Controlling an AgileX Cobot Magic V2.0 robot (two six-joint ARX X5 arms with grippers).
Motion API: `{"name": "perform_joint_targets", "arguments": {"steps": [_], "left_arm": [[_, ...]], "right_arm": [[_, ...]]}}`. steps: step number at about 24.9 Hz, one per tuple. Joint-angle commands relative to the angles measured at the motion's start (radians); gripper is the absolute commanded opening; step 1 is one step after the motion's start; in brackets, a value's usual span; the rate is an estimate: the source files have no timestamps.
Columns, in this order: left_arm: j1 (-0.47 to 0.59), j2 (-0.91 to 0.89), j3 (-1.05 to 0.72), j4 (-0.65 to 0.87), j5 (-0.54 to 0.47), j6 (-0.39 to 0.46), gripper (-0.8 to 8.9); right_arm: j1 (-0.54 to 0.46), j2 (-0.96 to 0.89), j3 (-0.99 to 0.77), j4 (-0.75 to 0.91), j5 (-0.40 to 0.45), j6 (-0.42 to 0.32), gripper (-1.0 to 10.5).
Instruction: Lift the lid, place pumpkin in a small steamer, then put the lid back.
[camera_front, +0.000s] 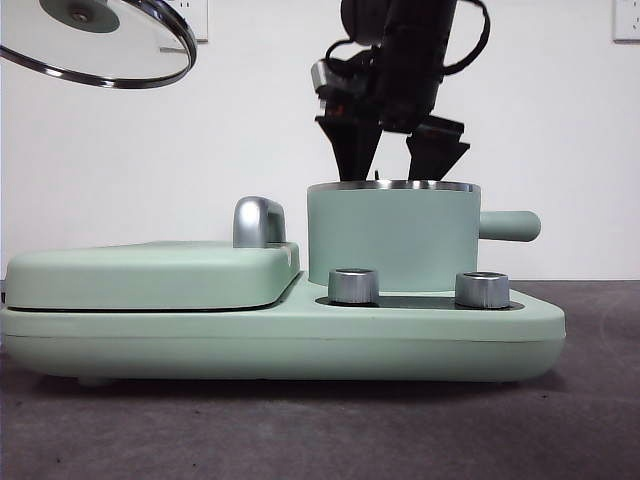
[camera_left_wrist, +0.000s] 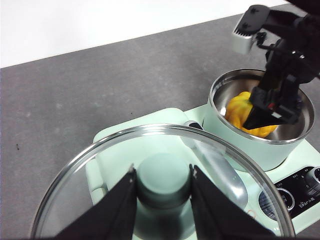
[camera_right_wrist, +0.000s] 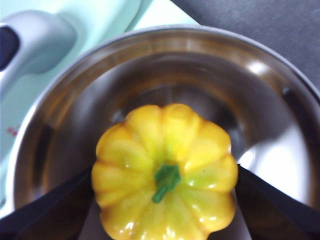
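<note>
The pumpkin (camera_right_wrist: 150, 140), glossy yellow with a green stem, is inside the small steamer (camera_front: 390, 240), high between its steel walls (camera_right_wrist: 150, 55). My right gripper (camera_front: 395, 160) reaches down into the pot from above, its two jaws pressed against the pumpkin's opposite sides. In the left wrist view the same gripper (camera_left_wrist: 272, 107) covers part of the pumpkin (camera_left_wrist: 239, 107). The lid (camera_front: 100, 45), clear glass with a steel rim, hangs high at the upper left, tilted. My left gripper (camera_left_wrist: 162, 170) is shut on its mint-green knob (camera_left_wrist: 162, 187).
The steamer stands on a wide mint-green base (camera_front: 300, 340) with two steel dials (camera_front: 353, 285) (camera_front: 482, 290) in front. To its left lies the flat griddle cover (camera_front: 150, 275) with a chrome handle (camera_front: 258, 222). The steamer's stubby handle (camera_front: 510, 226) points right.
</note>
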Motion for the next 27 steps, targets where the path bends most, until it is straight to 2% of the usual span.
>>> {"name": "perform_joint_targets", "arguments": {"steps": [1, 16, 19, 27], "left_arm": [[-0.003, 0.005, 0.015, 0.034, -0.004, 0.008, 0.16], [-0.003, 0.005, 0.015, 0.049, -0.004, 0.008, 0.16], [-0.003, 0.005, 0.015, 0.049, -0.004, 0.008, 0.16], [-0.003, 0.005, 0.015, 0.048, -0.004, 0.008, 0.16]], "right_arm": [[0.008, 0.040, 0.028, 0.016, 0.002, -0.010, 3.5], [0.013, 0.096, 0.027, 0.021, -0.005, -0.010, 3.5], [0.016, 0.096, 0.027, 0.020, -0.006, -0.010, 4.5], [0.018, 0.072, 0.072, -0.008, 0.005, -0.006, 4.6]]}}
